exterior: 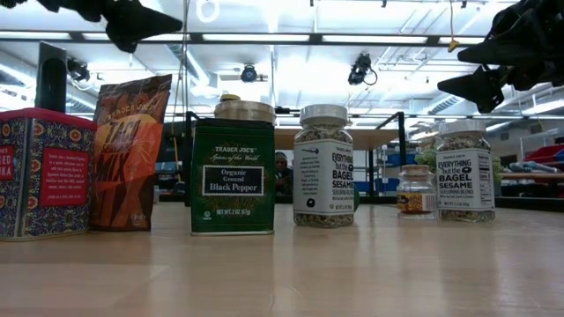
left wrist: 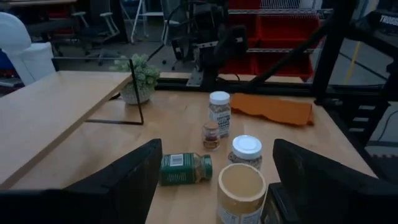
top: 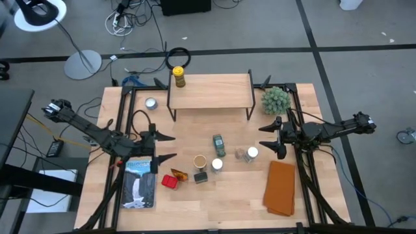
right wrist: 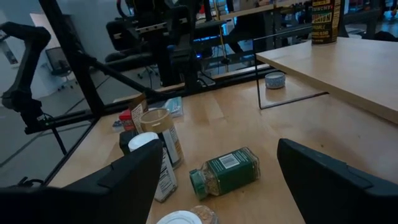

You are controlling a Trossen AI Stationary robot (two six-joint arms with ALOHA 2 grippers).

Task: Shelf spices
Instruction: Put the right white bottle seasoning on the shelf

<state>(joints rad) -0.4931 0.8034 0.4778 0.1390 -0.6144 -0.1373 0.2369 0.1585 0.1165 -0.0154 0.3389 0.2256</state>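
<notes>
Centrally, "Organic Ground Black Pepper" tin (Trader Joe's)

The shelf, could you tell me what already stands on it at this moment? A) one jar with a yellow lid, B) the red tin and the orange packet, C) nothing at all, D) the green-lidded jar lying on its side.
A: in the high view a single yellow-lidded jar stands at one corner of the shelf, while the other spices, such as the green-lidded jar on its side, remain on the table.
</notes>
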